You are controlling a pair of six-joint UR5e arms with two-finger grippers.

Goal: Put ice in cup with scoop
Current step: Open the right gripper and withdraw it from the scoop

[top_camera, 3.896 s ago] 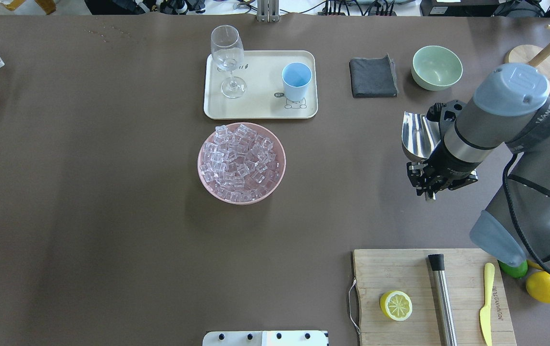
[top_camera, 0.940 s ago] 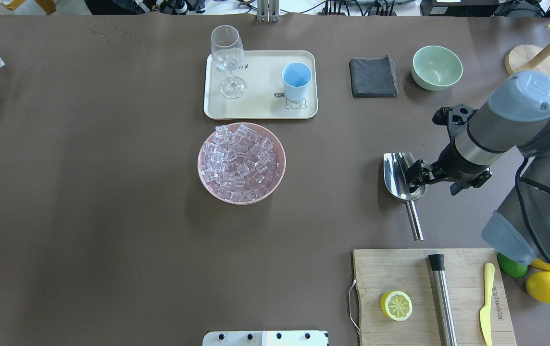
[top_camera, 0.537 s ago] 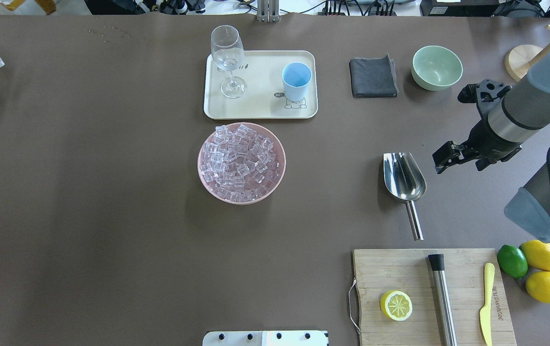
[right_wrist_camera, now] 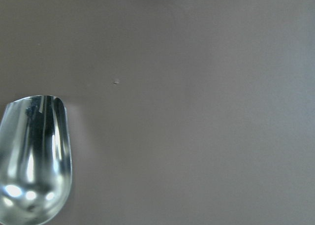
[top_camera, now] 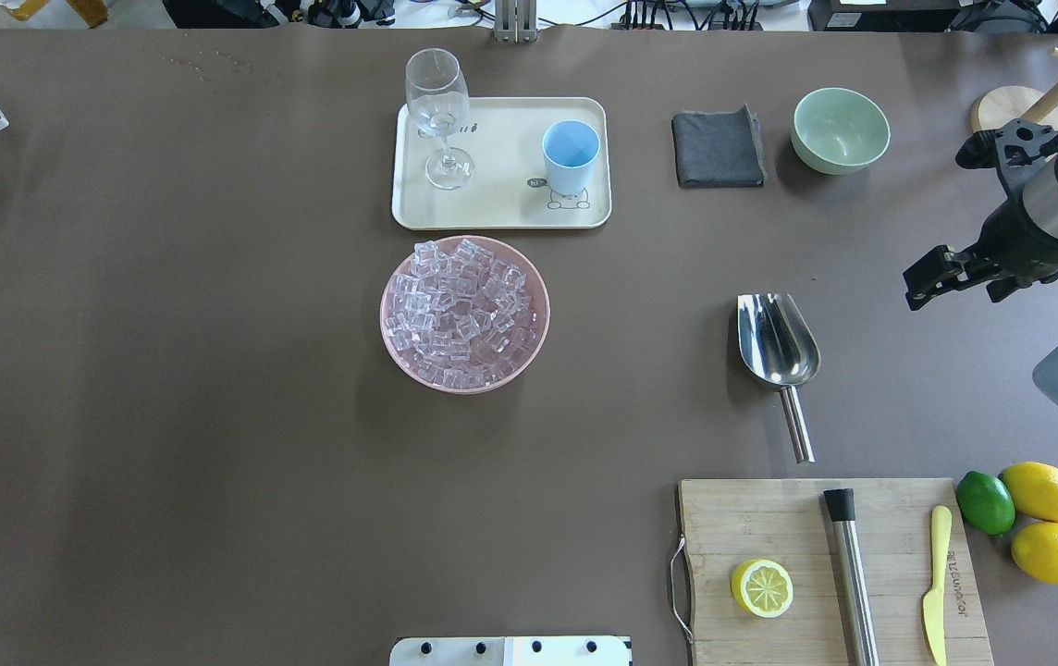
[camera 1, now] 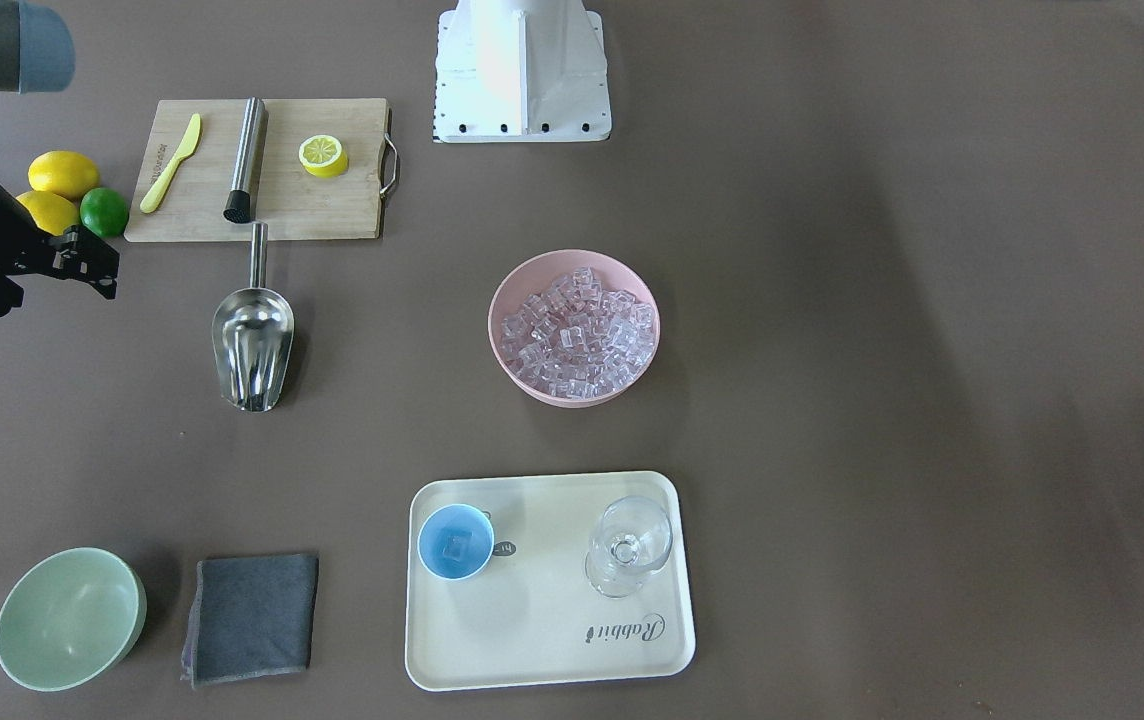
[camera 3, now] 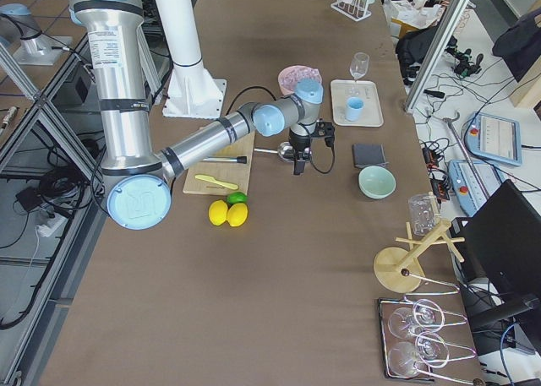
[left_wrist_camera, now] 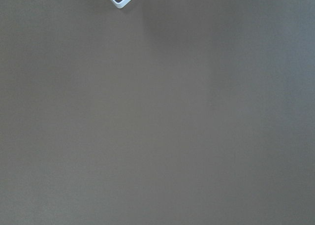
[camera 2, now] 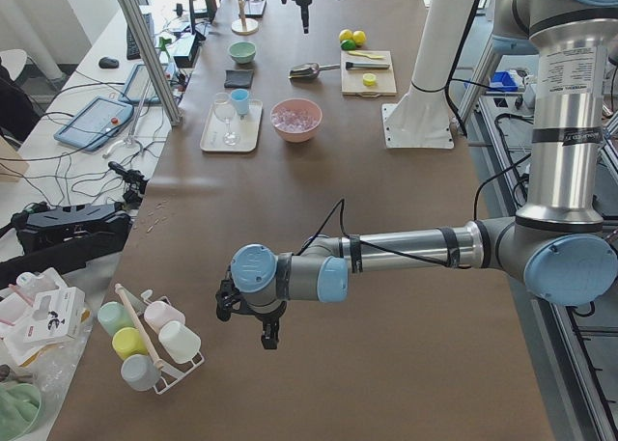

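Observation:
The steel scoop [top_camera: 777, 342] lies on the table right of centre, trough away from me, rod handle toward the cutting board; it also shows in the front view [camera 1: 252, 345] and the right wrist view [right_wrist_camera: 34, 161]. My right gripper [top_camera: 922, 282] hangs open and empty well to the scoop's right, apart from it. The ice [top_camera: 462, 310] fills a pink bowl [top_camera: 538, 347]. The light-blue cup [top_camera: 571, 153] stands on a cream tray [top_camera: 501, 211]; the front view shows a clear cube inside the cup [camera 1: 455, 545]. My left gripper [camera 2: 266, 335] is far off and empty; I cannot tell whether it is open or closed.
A wine glass [top_camera: 437, 102] shares the tray. A grey cloth [top_camera: 719, 148] and a pale green bowl [top_camera: 840, 129] lie at the back right. A cutting board [top_camera: 723, 518] holds a lemon half, a steel cylinder and a yellow knife; lemons and a lime [top_camera: 987, 502] lie beside it.
My right gripper lowered the scoop onto the table, let go of it, and moved away to the right and toward the back. The scoop now lies still.

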